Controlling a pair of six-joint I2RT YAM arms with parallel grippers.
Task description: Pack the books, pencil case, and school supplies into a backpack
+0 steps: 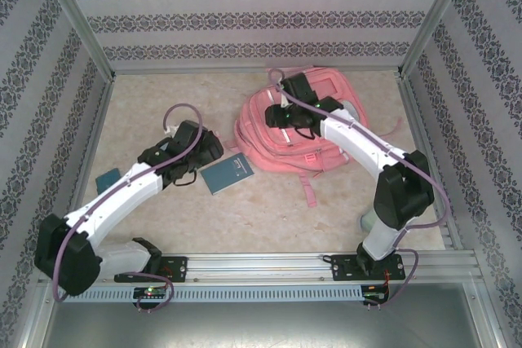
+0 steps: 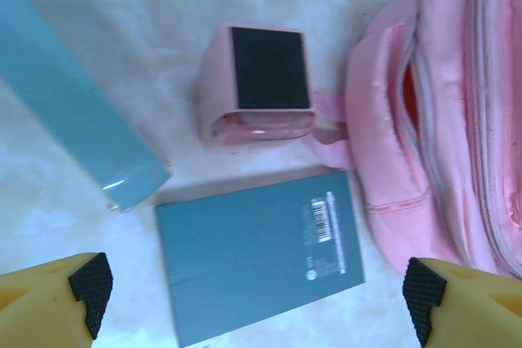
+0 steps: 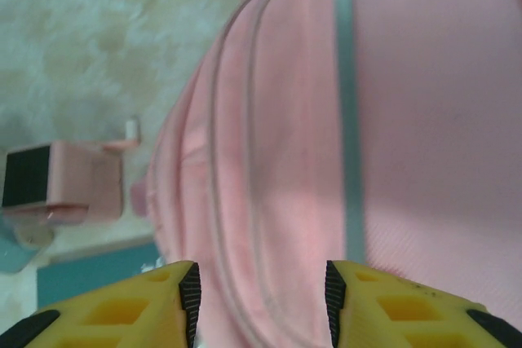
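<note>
Gleaming pink cube (image 2: 257, 87) beside flat book (image 2: 259, 254)

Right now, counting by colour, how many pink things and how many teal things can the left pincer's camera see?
Pink: 2 (backpack, cube-like box)
Teal: 2 (flat book, long glossy item)
Total: 4

left arm: stretches from its base at the near left, forward and to the right, white forearm low, wrist turned down.
left hand (image 1: 189, 170): faces down, jaws spread wide; yellow fingers (image 2: 49, 299) with black pads, nothing gripped.
right arm: rises from its base at the near right, elbow high, forearm reaching forward and to the left.
right hand (image 1: 287, 122): faces down, jaws parted less widely, yellow fingers (image 3: 139, 307) clamping nothing.
</note>
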